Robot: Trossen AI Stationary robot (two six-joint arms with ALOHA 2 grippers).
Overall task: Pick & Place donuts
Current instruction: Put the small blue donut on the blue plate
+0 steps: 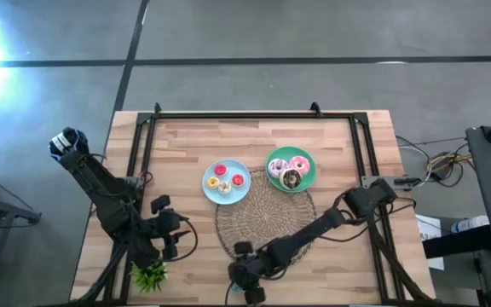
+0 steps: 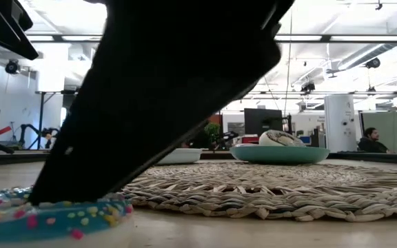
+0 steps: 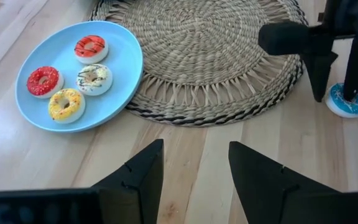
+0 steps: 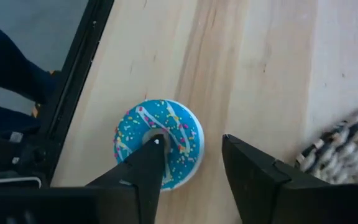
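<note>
A blue donut with sprinkles (image 4: pixel 166 127) lies flat on the wood near the table's near edge, also seen in the left wrist view (image 3: pixel 348 102) and the low view (image 2: pixel 54 217). My right gripper (image 4: pixel 191 146) is open and stands over it from above (image 1: pixel 247 286). A pale blue plate (image 3: pixel 120 87) carries several donuts: red (image 3: pixel 43 81), red with dark stripes (image 3: pixel 90 47), cream (image 3: pixel 93 78) and yellow (image 3: pixel 65 104). A green plate (image 1: pixel 291 169) holds pink and chocolate donuts. My left gripper (image 3: pixel 194 152) is open and waits near the table's left side (image 1: pixel 167 228). My right gripper has one fingertip (image 4: pixel 156 149) set in the blue donut's hole (image 4: pixel 149 134). The other finger (image 4: pixel 232 146) stands outside the donut's rim, a gap away from it. The fingers come from above, slanting down. The donut lies flat on the table.
A round woven mat (image 1: pixel 265 213) fills the table's middle, next to both plates. A small green spiky plant (image 1: pixel 149 275) stands at the near left, close to my left arm. A black frame (image 1: pixel 254 113) runs along the far edge and the sides.
</note>
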